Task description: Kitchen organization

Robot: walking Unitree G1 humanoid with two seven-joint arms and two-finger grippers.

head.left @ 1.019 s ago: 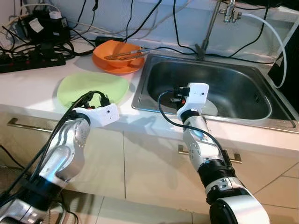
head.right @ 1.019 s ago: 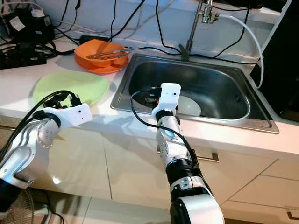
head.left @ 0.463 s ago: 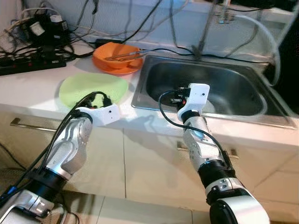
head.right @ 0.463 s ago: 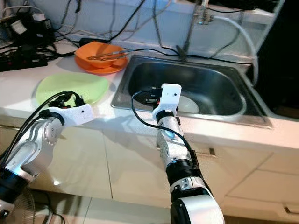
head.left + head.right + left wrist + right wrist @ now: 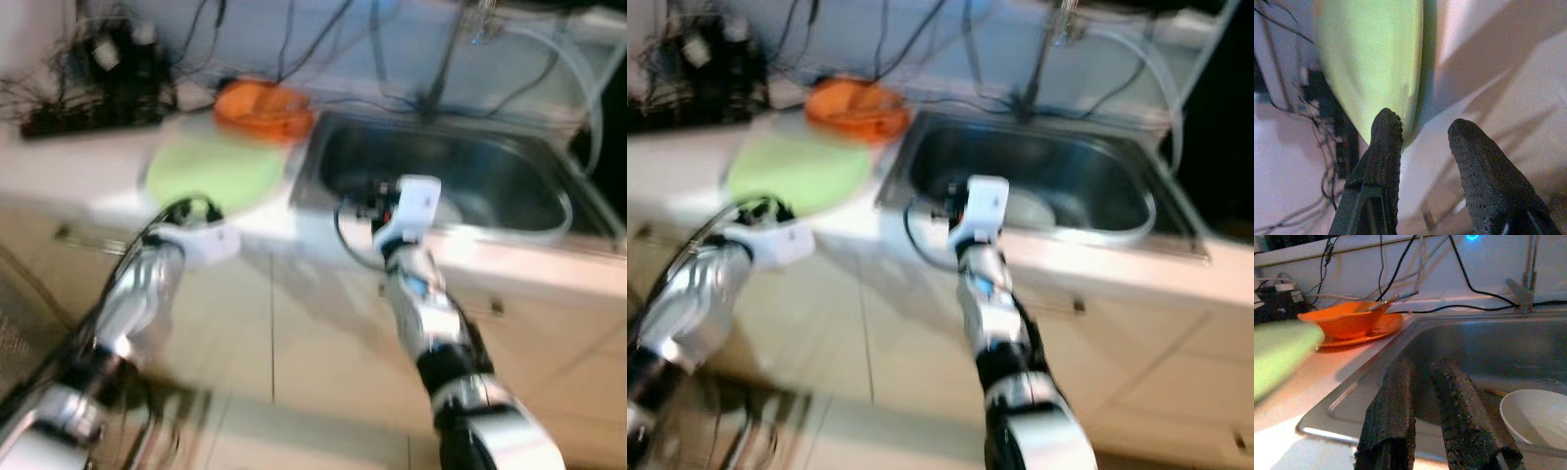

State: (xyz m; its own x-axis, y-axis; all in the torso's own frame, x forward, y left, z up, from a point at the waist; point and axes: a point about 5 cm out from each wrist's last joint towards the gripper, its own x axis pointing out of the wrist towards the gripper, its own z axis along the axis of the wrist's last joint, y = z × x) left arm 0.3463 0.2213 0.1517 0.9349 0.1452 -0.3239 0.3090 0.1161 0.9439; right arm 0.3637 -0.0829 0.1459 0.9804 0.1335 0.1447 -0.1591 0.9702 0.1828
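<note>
Left end effector hung at the near edge of the table, its two black fingers pointing toward the near rim of the green plate. Whether a fingertip touched that rim could not be told. The green plate was tilted and raised off the table to the left of the sink. Far behind it, at the table's left back corner, sat a blurred tangle of black cables and a power strip. Just beyond the green plate and beside the sink's far left corner stood an orange bowl on an orange plate, with a utensil resting across the bowl.

To the right, the right end effector was held over the near rim of the sink, its fingers slightly apart and empty, aimed into the basin. A white bowl sat on the sink floor just to the right of those fingers. A faucet rose at the far edge of the sink, with black cables trailing along the wall behind it. Cabinet fronts ran below the table, and both head views were blurred.
</note>
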